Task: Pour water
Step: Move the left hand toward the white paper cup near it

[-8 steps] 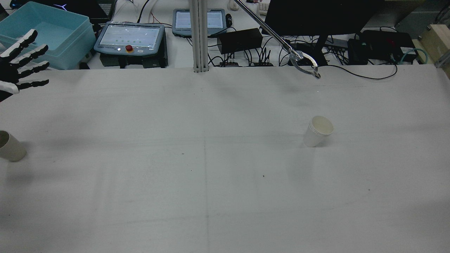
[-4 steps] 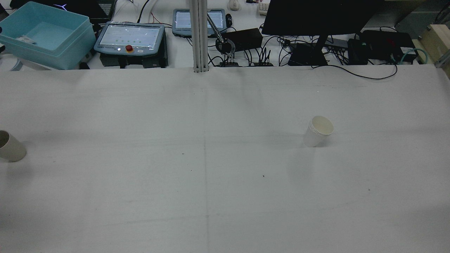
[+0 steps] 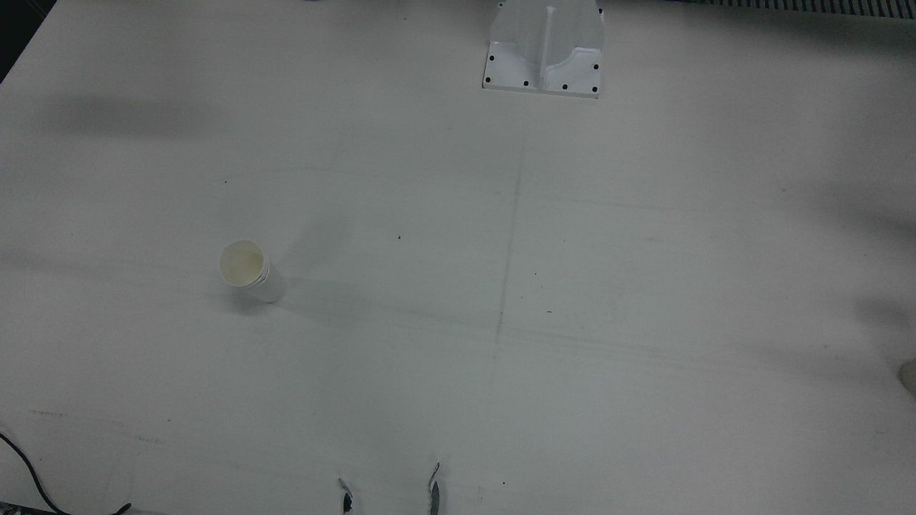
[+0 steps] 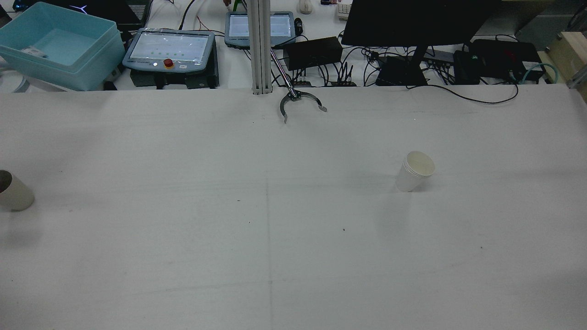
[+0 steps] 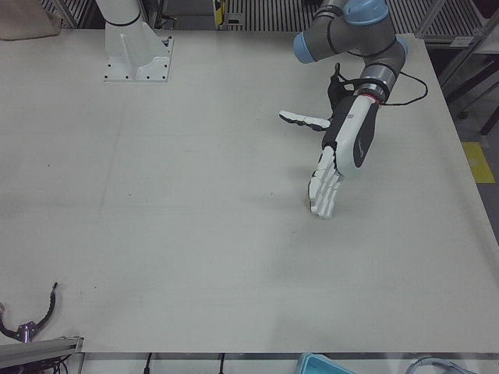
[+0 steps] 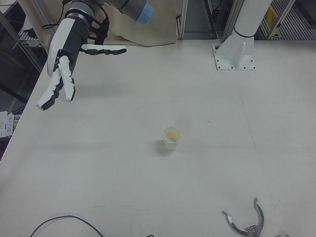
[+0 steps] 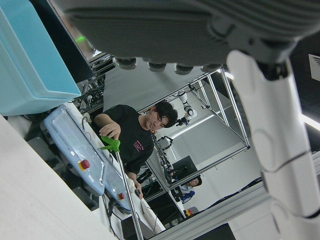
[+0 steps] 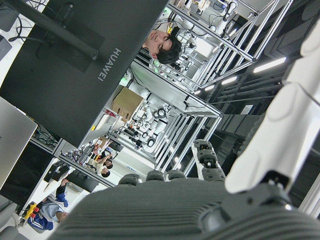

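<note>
One white paper cup [image 4: 415,172] stands upright on the robot's right half of the table, also seen as the cup [image 3: 247,268] and the cup [image 6: 171,138]. A second paper cup [image 4: 11,190] stands at the table's left edge in the rear view; only a sliver of it [image 3: 909,375] shows in the front view. My left hand [image 5: 343,148] hangs open above the table with its fingers pointing down, and they hide that second cup in the left-front view. My right hand [image 6: 64,64] is open and raised near the table's outer edge, far from the first cup.
A person's metal grabber claw [image 4: 300,103] reaches over the operators' edge of the table, claw open. Behind that edge are a blue bin [image 4: 55,46], teach pendants [image 4: 169,50], a monitor [image 4: 412,18] and cables. An arm pedestal [image 3: 544,46] stands on the robot's side.
My left hand left the rear view's left edge. The grabber claw swung from the back right to the middle of the far table edge. Both cups stayed put.
</note>
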Action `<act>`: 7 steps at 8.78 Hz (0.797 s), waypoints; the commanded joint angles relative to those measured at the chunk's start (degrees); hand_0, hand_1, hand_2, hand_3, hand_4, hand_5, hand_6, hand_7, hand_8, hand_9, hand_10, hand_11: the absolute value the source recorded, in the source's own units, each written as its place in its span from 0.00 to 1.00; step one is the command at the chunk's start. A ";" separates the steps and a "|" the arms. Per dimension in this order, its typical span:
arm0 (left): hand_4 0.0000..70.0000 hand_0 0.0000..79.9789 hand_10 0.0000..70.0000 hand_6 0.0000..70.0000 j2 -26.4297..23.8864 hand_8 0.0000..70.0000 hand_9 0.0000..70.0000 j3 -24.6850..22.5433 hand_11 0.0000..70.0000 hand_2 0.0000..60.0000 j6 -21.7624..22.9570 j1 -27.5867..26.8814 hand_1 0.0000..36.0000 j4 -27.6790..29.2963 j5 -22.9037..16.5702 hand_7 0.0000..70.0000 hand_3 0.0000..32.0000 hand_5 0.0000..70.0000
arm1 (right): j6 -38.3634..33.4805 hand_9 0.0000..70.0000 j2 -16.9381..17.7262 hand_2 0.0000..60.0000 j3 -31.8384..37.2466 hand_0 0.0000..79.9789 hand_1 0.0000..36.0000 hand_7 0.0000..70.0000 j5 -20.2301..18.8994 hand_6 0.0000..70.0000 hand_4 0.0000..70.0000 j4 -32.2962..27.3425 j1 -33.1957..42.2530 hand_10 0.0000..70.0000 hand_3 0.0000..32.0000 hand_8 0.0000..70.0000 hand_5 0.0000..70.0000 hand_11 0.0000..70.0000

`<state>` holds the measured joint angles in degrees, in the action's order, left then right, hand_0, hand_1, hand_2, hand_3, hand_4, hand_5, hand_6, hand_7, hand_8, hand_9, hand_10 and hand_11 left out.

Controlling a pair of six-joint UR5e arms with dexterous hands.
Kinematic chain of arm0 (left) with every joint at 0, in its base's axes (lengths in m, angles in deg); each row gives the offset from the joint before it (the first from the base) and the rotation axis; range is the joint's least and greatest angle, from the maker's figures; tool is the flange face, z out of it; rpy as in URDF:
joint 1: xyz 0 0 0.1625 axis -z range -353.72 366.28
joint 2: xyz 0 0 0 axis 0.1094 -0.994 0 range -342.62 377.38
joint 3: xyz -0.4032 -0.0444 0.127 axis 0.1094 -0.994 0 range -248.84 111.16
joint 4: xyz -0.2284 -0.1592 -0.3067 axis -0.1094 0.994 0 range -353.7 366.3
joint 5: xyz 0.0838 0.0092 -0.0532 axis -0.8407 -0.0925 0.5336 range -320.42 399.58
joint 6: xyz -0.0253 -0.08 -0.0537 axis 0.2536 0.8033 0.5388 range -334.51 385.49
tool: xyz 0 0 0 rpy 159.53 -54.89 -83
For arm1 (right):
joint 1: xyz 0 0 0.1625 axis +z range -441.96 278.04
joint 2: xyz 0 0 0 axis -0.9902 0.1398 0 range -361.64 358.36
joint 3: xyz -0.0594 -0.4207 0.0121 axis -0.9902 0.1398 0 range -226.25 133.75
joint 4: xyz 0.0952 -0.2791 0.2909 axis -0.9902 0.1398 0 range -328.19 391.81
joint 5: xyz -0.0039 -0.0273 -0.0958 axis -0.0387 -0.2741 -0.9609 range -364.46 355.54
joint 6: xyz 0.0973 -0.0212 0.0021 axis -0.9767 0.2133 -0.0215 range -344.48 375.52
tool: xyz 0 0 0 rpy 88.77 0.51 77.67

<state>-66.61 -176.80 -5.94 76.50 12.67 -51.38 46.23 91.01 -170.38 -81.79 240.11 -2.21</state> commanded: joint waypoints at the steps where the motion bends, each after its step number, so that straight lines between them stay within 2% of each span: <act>1: 0.00 0.61 0.00 0.00 1.28 0.00 0.02 11.60 0.03 0.00 0.05 -0.70 0.39 8.54 0.60 0.00 0.23 0.00 | 0.92 0.00 0.16 0.00 0.20 0.57 0.27 0.00 0.26 0.00 0.02 0.00 -2.14 0.00 0.00 0.01 0.02 0.00; 2: 0.00 0.61 0.00 0.00 1.81 0.00 0.02 16.07 0.03 0.00 0.40 -0.70 0.39 11.88 0.78 0.00 0.28 0.00 | 1.54 0.00 0.16 0.00 0.64 0.57 0.27 0.00 0.34 0.00 0.03 0.00 -2.84 0.00 0.00 0.01 0.02 0.00; 3: 0.00 0.62 0.00 0.00 3.81 0.00 0.03 17.16 0.03 0.00 -0.03 -0.79 0.40 14.09 0.78 0.00 0.29 0.00 | 1.45 0.00 0.08 0.00 1.51 0.57 0.27 0.00 0.35 0.00 0.03 0.00 -3.20 0.00 0.00 0.01 0.02 0.00; 5: 0.00 0.62 0.01 0.00 4.19 0.00 0.03 19.71 0.04 0.00 -0.47 -1.84 0.41 16.04 0.78 0.00 0.37 0.00 | 1.46 0.00 -0.01 0.00 2.92 0.57 0.26 0.00 0.52 0.00 0.03 -0.09 -4.60 0.00 0.00 0.01 0.02 0.01; 7: 0.00 0.61 0.01 0.00 4.19 0.00 0.03 24.79 0.04 0.00 -2.49 -3.51 0.38 21.20 0.78 0.00 0.33 0.00 | 1.45 0.01 -0.19 0.00 3.37 0.57 0.26 0.00 0.52 0.00 0.03 -0.09 -5.40 0.00 0.00 0.02 0.02 0.01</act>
<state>-62.60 -157.03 -6.67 74.67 28.76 -50.61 47.71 91.00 -167.82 -81.29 240.04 -6.60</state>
